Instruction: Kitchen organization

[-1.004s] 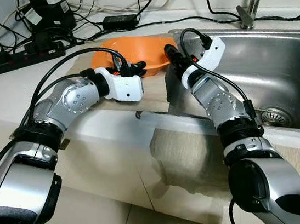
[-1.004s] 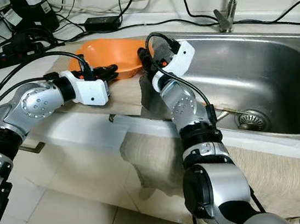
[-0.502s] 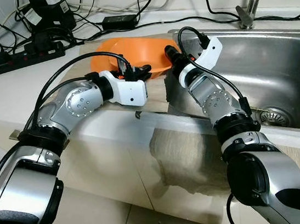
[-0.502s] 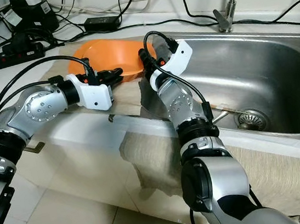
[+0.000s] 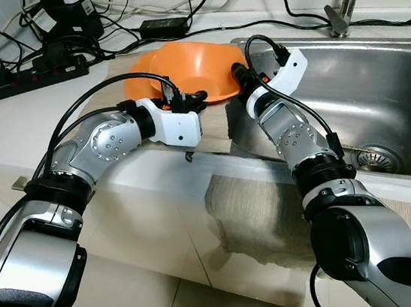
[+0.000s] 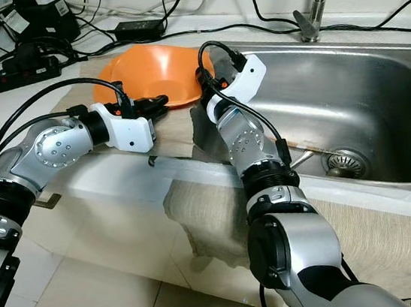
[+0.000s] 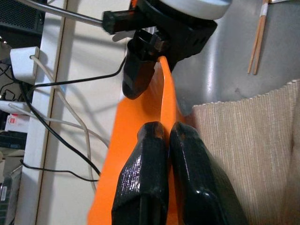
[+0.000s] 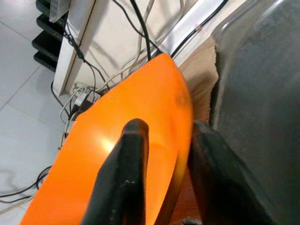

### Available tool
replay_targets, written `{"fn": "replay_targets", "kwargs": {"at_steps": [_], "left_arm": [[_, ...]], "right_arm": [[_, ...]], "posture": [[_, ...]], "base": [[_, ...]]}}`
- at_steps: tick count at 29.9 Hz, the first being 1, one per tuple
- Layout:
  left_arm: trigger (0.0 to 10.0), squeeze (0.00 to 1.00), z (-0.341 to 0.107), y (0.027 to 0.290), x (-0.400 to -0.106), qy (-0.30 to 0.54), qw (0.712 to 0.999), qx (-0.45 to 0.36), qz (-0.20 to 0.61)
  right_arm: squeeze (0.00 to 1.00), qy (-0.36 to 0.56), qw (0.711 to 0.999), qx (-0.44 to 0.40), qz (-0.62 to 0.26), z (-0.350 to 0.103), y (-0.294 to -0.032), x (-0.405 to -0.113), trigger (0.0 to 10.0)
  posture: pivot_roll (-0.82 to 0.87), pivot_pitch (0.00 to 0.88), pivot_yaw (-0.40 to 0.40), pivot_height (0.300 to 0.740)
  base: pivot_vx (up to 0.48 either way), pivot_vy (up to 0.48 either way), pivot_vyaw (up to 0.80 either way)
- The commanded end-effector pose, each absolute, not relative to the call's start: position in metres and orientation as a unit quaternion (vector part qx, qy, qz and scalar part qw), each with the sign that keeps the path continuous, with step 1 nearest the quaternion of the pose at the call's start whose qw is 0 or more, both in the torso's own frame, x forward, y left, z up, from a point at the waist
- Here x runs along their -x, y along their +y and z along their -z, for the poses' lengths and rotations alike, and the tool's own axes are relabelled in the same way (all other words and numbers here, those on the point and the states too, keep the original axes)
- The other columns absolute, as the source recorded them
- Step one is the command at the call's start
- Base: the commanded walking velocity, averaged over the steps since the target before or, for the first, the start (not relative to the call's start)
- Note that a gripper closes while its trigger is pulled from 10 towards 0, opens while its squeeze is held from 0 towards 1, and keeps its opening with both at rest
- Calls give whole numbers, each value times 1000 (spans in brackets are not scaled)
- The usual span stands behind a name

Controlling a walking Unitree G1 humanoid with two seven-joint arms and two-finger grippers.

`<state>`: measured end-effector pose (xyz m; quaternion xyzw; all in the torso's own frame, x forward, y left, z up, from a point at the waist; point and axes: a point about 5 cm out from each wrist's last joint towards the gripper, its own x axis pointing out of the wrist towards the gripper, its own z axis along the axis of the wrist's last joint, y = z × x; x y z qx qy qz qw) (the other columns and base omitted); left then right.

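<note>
The orange bowl (image 5: 180, 73) is looking like light, stiff, smooth plastic, likely slippery, so pinching its thin rim from opposite sides seems the sound hold. It is sitting tilted on the woven mat (image 5: 213, 126) beside the sink (image 5: 387, 92), glossy and wide-mouthed. The right gripper (image 8: 161, 164) is straddling the sink-side rim with fingers clamping it, while the left gripper (image 7: 171, 136) is pinching the opposite rim between its fingers.

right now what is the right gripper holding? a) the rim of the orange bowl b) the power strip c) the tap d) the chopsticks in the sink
a: the right gripper has one black finger on each side of the orange bowl rim, by the sink edge, with the bowl tipped up.
</note>
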<state>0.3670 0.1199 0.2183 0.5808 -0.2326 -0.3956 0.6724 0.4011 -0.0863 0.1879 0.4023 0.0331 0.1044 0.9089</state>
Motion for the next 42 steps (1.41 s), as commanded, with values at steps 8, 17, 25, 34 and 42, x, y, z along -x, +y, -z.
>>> {"fn": "replay_targets", "kwargs": {"at_steps": [8,17,25,34,42], "left_arm": [[0,0,-251,109,-364,-312,655,-581,370],[0,0,-252,108,-364,-316,650,-586,366],[0,0,-250,111,-364,-318,647,-592,360],[10000,0,-243,116,-369,-284,658,-604,349],[10000,1000,-242,120,-373,-273,681,-591,335]], "right_arm": [[0,45,918,-381,-99,-184,-83,-401,0],[0,42,922,-371,-103,-185,-81,-401,0],[0,48,930,-348,-113,-183,-79,-400,0],[0,58,936,-331,-104,-174,-80,-398,0],[0,61,937,-329,-103,-172,-79,-398,0]], "posture": [[53,11,66,740],[53,16,65,740],[53,16,65,740],[53,12,61,740],[51,6,60,740]], "base": [[0,0,0],[0,0,0],[0,0,0],[0,0,0],[0,0,0]]}}
